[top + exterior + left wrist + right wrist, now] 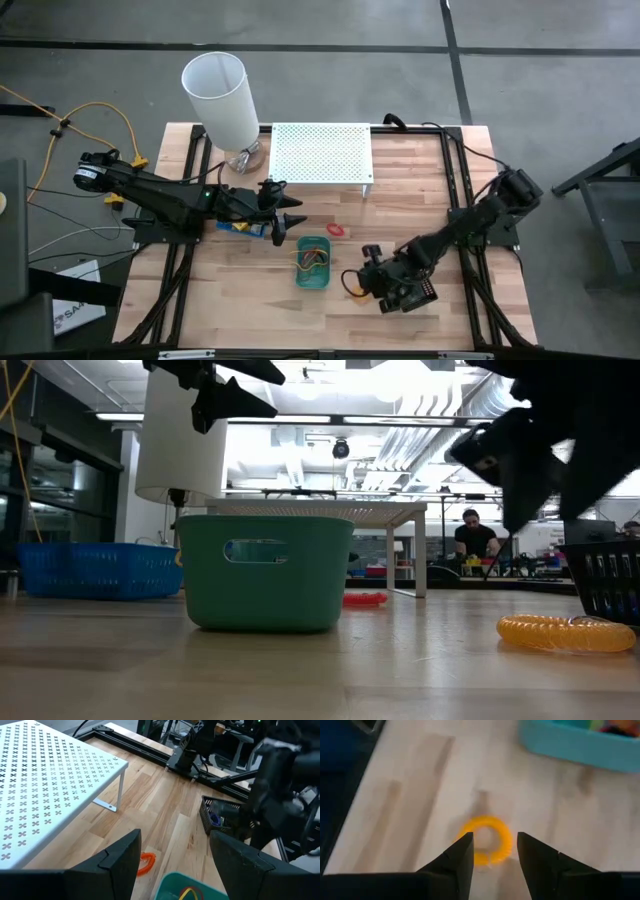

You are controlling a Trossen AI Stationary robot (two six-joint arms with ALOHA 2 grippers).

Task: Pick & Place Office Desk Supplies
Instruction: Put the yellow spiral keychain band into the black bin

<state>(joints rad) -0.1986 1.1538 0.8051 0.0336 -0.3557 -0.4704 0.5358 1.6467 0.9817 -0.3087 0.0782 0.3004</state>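
Observation:
An orange-yellow coil ring (pixel 485 840) lies flat on the wooden table, right of the green tray (pixel 312 275); it also shows in the high view (pixel 355 287) and the low view (pixel 565 632). My right gripper (pixel 493 845) hangs open above the ring, slanting down, touching nothing. The green tray holds several coloured rings (pixel 312 258). A red ring (pixel 335 230) lies on the table beyond the tray. My left gripper (pixel 285 224) waits open, raised, to the left of the green tray.
A white perforated shelf (pixel 320 152) and a white cylindrical lamp (pixel 222 95) stand at the back. A blue tray (pixel 238 227) sits under the left arm. A black tray (pixel 220 815) stands by the right arm. A person (pixel 475 540) is far behind the table.

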